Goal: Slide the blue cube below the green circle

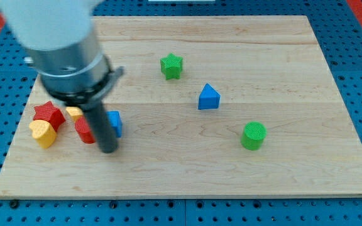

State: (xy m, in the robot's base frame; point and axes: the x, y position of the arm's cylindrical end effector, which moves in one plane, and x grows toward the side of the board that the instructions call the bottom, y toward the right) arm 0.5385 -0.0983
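Observation:
The blue cube (115, 123) lies at the view's left, partly hidden behind my rod. My tip (108, 150) rests on the board just below and slightly left of the cube, close to or touching it. The green circle (253, 135) lies far to the view's right, at about the same height as the cube.
A blue triangle (208, 98) and a green star (171, 66) lie in the middle of the wooden board (281, 182). Left of the rod cluster a red star (48, 114), a yellow heart (42, 133), a red block (84, 130) and a yellow block (74, 113).

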